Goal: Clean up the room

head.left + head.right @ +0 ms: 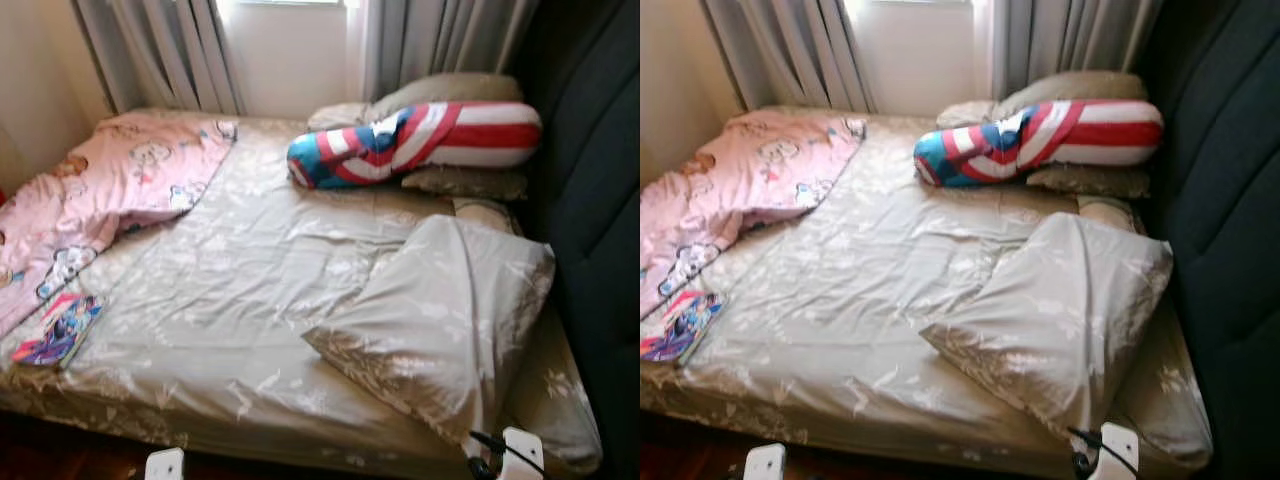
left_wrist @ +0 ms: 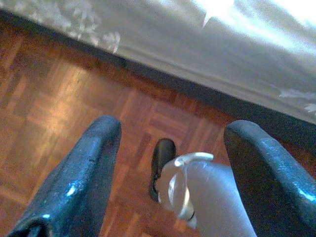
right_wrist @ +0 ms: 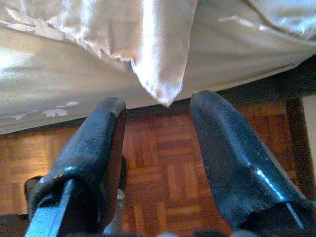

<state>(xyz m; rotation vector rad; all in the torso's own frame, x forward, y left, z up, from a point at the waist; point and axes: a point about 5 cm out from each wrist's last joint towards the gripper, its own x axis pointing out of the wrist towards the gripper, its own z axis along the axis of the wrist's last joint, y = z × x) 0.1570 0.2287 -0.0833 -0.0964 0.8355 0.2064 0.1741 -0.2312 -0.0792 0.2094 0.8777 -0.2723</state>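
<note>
Both arms hung low, jaws apart, nothing held.
L gripper (image 2: 170, 148) pointed down w/ fingers (image 2: 81, 173) spread wide; R gripper (image 3: 158, 123) likewise, fingers (image 3: 232, 153) parted. Head views caught just the white wrist tops at bottom edge: L (image 1: 165, 465), R (image 1: 520, 455).

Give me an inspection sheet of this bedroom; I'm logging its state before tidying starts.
Surface: bed with rumpled grey floral sheet.
Job's things: pink blanket bunched at the far left; grey pillow askew near the right front edge; striped bolster on pillows at the far end.
Clutter: colourful book at the front left edge.
Grippers: left gripper and right gripper open, empty, low over parquet floor beside the bed.
Cables: black cable at the right gripper's wrist.
Surroundings: grey curtains, dark headboard.
</note>
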